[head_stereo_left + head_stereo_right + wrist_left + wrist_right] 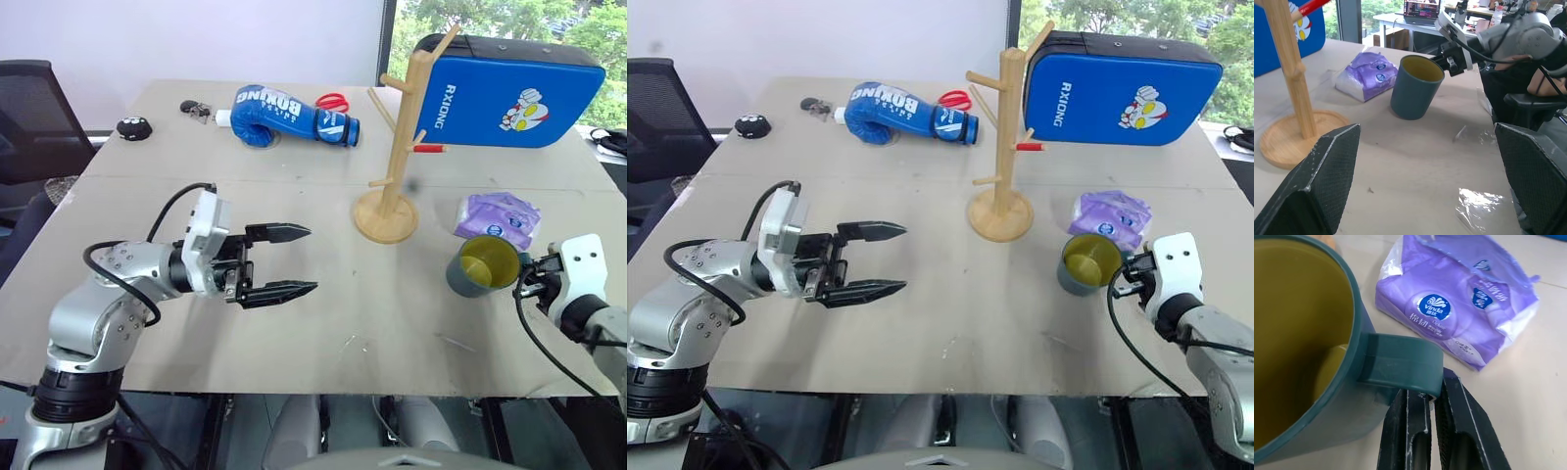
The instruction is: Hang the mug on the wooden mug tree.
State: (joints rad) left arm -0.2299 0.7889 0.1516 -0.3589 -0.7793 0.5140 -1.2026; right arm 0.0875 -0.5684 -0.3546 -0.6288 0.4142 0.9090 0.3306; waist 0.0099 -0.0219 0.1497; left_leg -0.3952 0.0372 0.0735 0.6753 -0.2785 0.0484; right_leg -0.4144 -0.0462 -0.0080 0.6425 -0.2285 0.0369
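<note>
- My right gripper [1422,396] is clenched on the handle of the mug [482,265], which sits tilted at the right of the head view, beside the purple tissue pack [498,217].
- My left gripper [292,260] hovers released, centre-left.
- I'd keep the handle loop exposed and approach a free peg of the wooden mug tree [397,147] from above.
- Bare tabletop [323,323] between gives room; the blue pad [509,93] crowds the tree's far side.

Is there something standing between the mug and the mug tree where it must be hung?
Nothing visible. The right claw is shut on the handle of the mug, and bare table lies between it and the mug tree. The tissue pack lies behind the mug, off that path.
</note>
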